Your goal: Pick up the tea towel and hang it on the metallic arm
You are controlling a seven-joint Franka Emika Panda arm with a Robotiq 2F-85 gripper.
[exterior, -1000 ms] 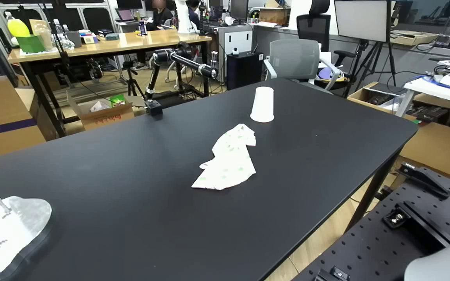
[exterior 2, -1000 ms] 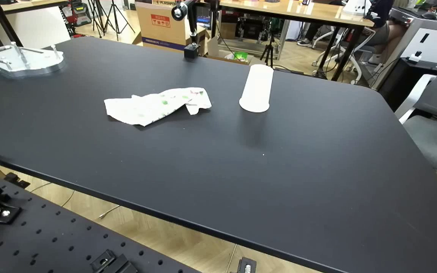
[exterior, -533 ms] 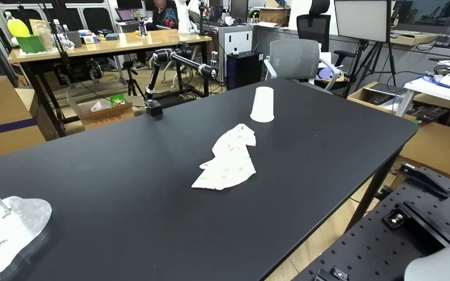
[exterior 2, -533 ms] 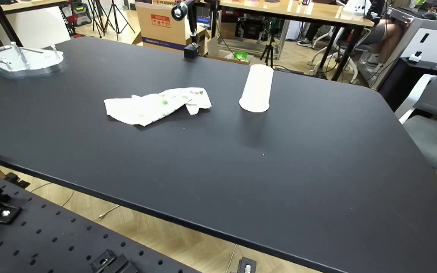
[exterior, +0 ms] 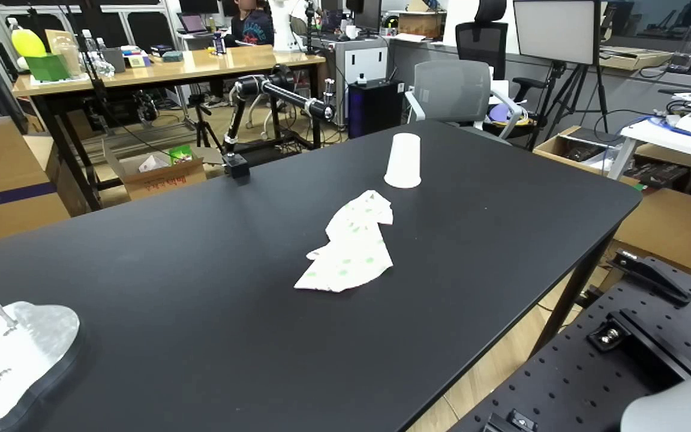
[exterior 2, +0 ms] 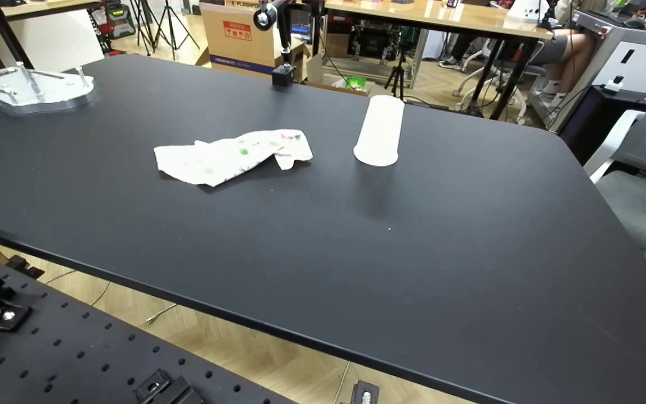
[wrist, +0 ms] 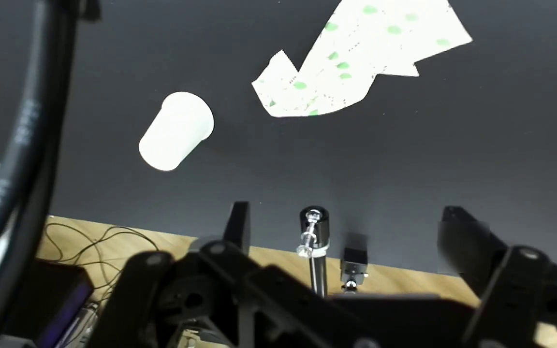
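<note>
The tea towel (exterior: 351,258) is white with small green prints and lies crumpled on the black table. It also shows in an exterior view (exterior 2: 222,160) and at the top of the wrist view (wrist: 365,53). The metallic arm (exterior: 288,96) is a jointed black and silver rod fixed at the table's far edge. Only its lower part (exterior 2: 285,33) shows in an exterior view. Its tip (wrist: 318,232) shows between the fingers in the wrist view. My gripper (wrist: 347,211) is open and empty, with its fingers wide apart. It is out of view in both exterior views.
A white cup (exterior: 403,161) stands upside down near the towel. A metal plate with posts (exterior: 27,342) lies on the table (exterior: 201,312). The black perforated base (exterior: 561,360) is beside the table's edge. A grey chair (exterior: 450,90) stands behind.
The towel, cup and metallic arm have not moved. Only people in the background have shifted.
</note>
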